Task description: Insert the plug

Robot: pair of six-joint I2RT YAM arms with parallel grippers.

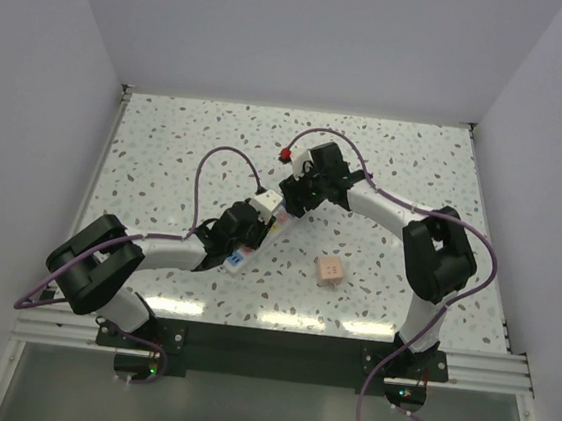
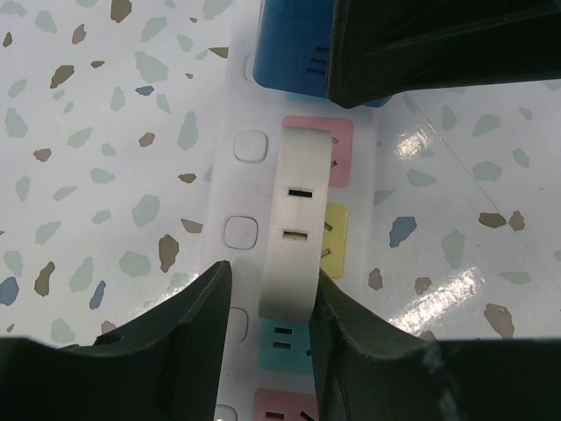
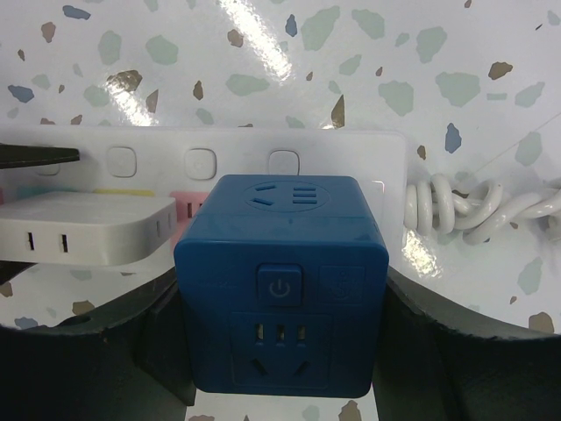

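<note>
A white power strip (image 2: 238, 167) with coloured sockets lies on the speckled table; it also shows in the right wrist view (image 3: 333, 149) and the top view (image 1: 239, 256). A white adapter (image 2: 296, 224) sits on the strip's yellow socket. My left gripper (image 2: 267, 281) is open above the strip. Its right finger (image 2: 351, 342) is against the adapter's end and its left finger (image 2: 188, 342) stands clear of it. My right gripper (image 3: 280, 307) is shut on a blue cube plug (image 3: 285, 263) and holds it over the strip's cable end, beside the white adapter (image 3: 83, 228).
The strip's coiled white cable (image 3: 465, 206) lies to the right of the blue cube. A small beige cube (image 1: 330, 269) sits on the table to the right of the strip. A red item (image 1: 285, 154) lies behind the right gripper (image 1: 296, 194).
</note>
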